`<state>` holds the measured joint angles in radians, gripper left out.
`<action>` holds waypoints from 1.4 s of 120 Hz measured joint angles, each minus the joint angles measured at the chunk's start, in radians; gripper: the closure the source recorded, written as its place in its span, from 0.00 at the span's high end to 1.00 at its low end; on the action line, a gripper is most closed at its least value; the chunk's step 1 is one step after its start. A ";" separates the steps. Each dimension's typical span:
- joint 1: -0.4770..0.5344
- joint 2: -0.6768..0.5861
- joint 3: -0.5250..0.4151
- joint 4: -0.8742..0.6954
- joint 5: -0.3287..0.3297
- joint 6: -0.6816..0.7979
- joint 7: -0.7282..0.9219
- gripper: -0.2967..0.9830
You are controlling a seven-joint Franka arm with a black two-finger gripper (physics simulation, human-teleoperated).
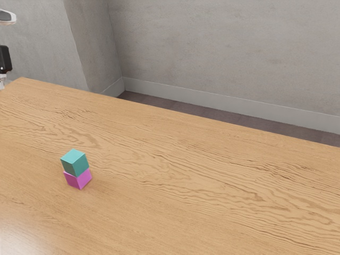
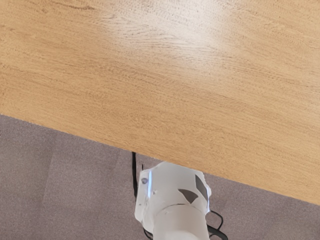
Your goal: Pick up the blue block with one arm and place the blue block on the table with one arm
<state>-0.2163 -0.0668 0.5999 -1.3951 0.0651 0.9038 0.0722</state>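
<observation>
Atop the pink block [image 1: 78, 179] sits the blue block [image 1: 75, 163], well apart from the hand [image 1: 2, 74] at the exterior view's left edge; whether that's open or closed, I can't tell. I'd square it to the blue block's faces, pinch above the seam so the pink one isn't dragged, lift straight, then lower it flat onto bare bench [image 1: 175, 180] before releasing.

The exterior view looks from one side, at middle distance, down across the wooden table [image 1: 186, 159] to the wall [image 1: 223, 48]; the wrist view, steeply down on robot base [image 2: 180, 200] and same table.
</observation>
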 joint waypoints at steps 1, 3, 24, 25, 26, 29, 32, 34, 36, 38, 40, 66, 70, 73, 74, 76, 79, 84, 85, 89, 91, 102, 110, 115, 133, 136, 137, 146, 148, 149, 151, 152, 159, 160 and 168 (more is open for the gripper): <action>0.001 0.000 0.001 -0.001 0.001 0.013 0.002 0.77; 0.001 0.000 0.002 -0.004 0.002 0.039 0.005 0.77; -0.042 -0.028 -0.098 0.213 0.031 0.203 0.034 0.77; -0.045 -0.029 -0.108 0.222 0.033 0.208 0.035 0.77; -0.048 -0.030 -0.119 0.230 0.035 0.212 0.036 0.77; -0.059 -0.032 -0.147 0.250 0.040 0.225 0.039 0.77; -0.073 -0.034 -0.165 0.263 0.044 0.237 0.043 0.77; -0.080 -0.034 -0.174 0.269 0.046 0.243 0.045 0.77; -0.083 -0.034 -0.180 0.273 0.048 0.250 0.047 0.77; -0.084 -0.034 -0.185 0.276 0.050 0.256 0.048 0.77; -0.084 -0.034 -0.188 0.278 0.052 0.261 0.050 0.77; -0.081 -0.021 -0.234 0.192 0.011 0.333 0.032 0.77; -0.102 -0.047 -0.241 0.109 0.004 0.347 0.022 0.77; -0.108 -0.068 -0.253 0.048 -0.001 0.355 0.015 0.77; -0.108 -0.075 -0.261 0.030 -0.003 0.358 0.012 0.77; -0.111 -0.089 -0.274 -0.004 -0.003 0.363 0.007 0.77; -0.118 -0.103 -0.287 -0.043 -0.002 0.369 0.000 0.77; -0.125 -0.124 -0.300 -0.100 -0.002 0.380 -0.015 0.77; -0.126 -0.131 -0.302 -0.114 -0.002 0.382 -0.018 0.77; -0.129 -0.166 -0.309 -0.182 -0.003 0.397 -0.031 0.77; -0.128 -0.206 -0.311 -0.258 -0.003 0.414 -0.037 0.77; -0.077 -0.406 -0.314 -0.660 -0.009 0.549 -0.058 0.77; -0.036 -0.490 -0.308 -0.831 0.000 0.635 -0.067 0.77; 0.019 -0.534 -0.310 -0.925 0.005 0.693 -0.065 0.77; 0.129 -0.588 -0.289 -1.098 0.078 0.878 -0.039 0.77; 0.133 -0.589 -0.284 -1.106 0.102 0.910 -0.024 0.77; 0.134 -0.589 -0.282 -1.108 0.109 0.920 -0.018 0.77; 0.137 -0.585 -0.240 -1.118 0.151 0.998 0.047 0.77; 0.135 -0.576 -0.218 -1.118 0.156 1.013 0.060 0.77; 0.135 -0.571 -0.208 -1.119 0.159 1.020 0.067 0.77; 0.134 -0.560 -0.190 -1.119 0.163 1.035 0.080 0.77; 0.133 -0.554 -0.182 -1.119 0.165 1.043 0.087 0.77; 0.114 -0.486 -0.131 -1.116 0.174 1.103 0.133 0.77; 0.109 -0.478 -0.124 -1.116 0.174 1.112 0.140 0.77; 0.070 -0.408 -0.084 -1.100 0.152 1.173 0.186 0.77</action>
<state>-0.1466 -0.4753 0.5161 -2.4947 0.2168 2.0768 0.2585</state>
